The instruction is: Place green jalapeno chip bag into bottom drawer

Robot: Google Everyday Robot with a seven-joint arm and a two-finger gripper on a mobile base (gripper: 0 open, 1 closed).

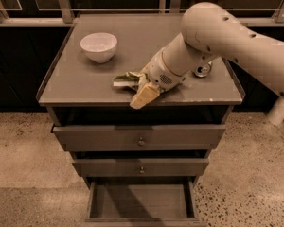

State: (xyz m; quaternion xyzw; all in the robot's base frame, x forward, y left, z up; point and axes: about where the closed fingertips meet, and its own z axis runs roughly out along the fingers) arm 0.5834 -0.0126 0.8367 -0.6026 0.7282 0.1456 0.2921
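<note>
The green jalapeno chip bag [124, 80] is crumpled, green with pale patches, at the front middle of the cabinet top [85, 86]. My gripper [141, 90] is at the bag's right end and is closing on it. One cream finger [144, 96] points down-left over the cabinet's front edge. The bag is at or just above the surface; I cannot tell which. The bottom drawer [142, 201] is pulled open at floor level, straight below, with a flat bare interior.
A white bowl [99, 46] stands at the back left of the top. A can [202, 70] is partly hidden behind my arm on the right. The two upper drawers [140, 137] with small knobs are slightly ajar. Speckled floor surrounds the cabinet.
</note>
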